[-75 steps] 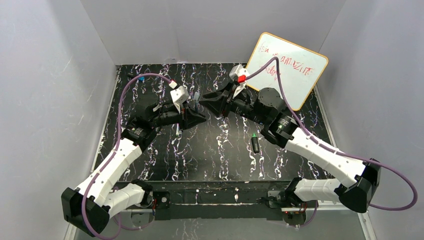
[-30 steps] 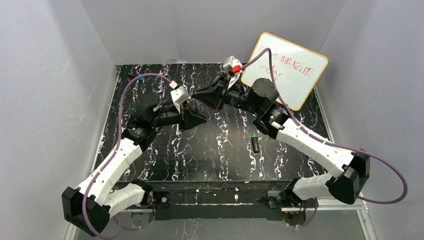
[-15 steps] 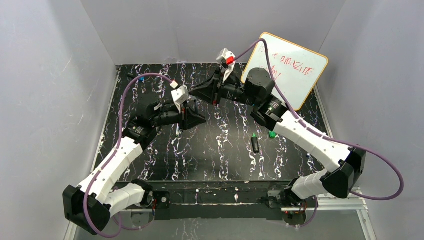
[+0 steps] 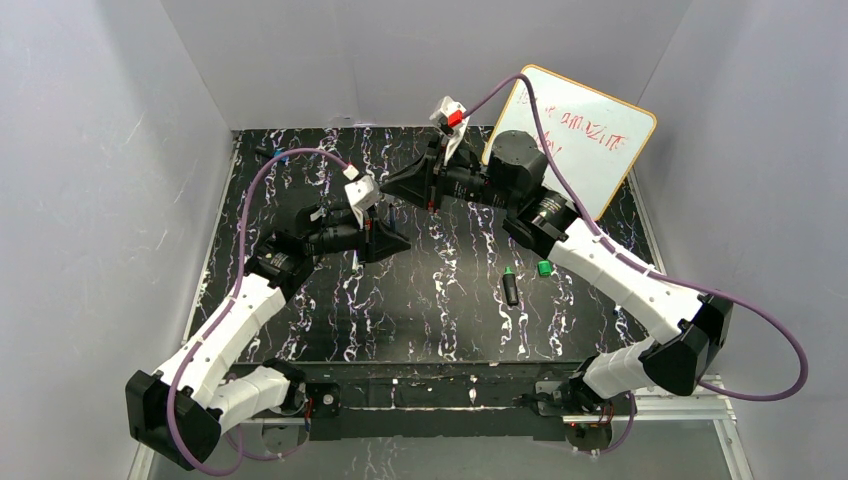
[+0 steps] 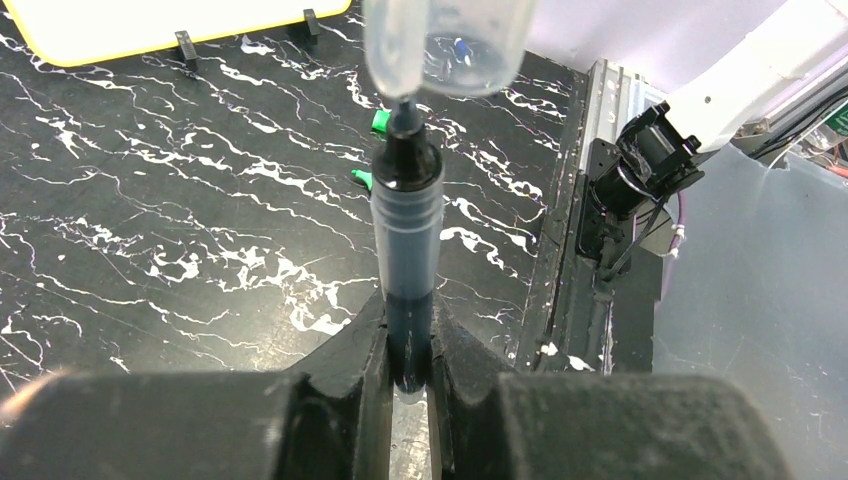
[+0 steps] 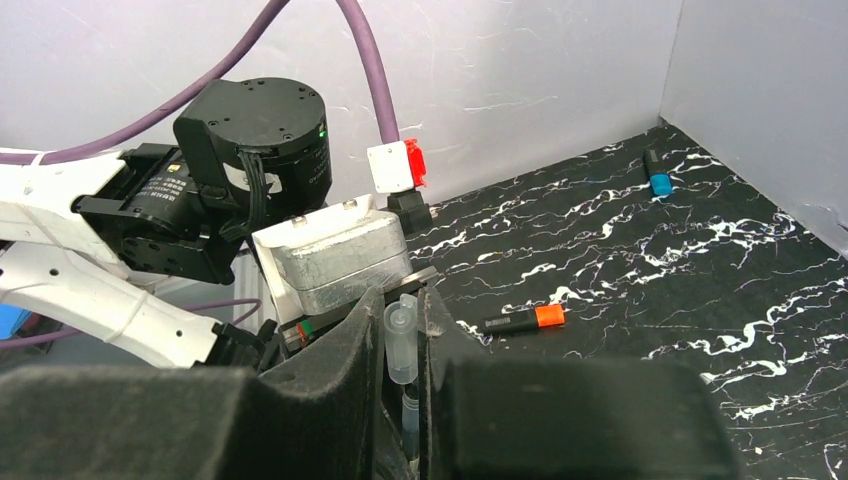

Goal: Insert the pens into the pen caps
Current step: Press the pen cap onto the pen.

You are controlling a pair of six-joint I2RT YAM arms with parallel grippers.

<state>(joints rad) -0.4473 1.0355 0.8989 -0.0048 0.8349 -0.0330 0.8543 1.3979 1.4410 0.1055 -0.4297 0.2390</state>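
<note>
Left arm (image 4: 225,335) and right arm (image 4: 620,285): white link shells, black joint housings and black elbows. One purple cable (image 6: 368,55) runs off each arm (one ends in a red plug (image 6: 413,163) on a white block). Wrist housing (image 6: 335,262): pale grey, ribbed. Round black motor (image 6: 262,130): green light at 3 o'clock. Fingers (image 5: 345,360): matte black, wedge-shaped.
</note>
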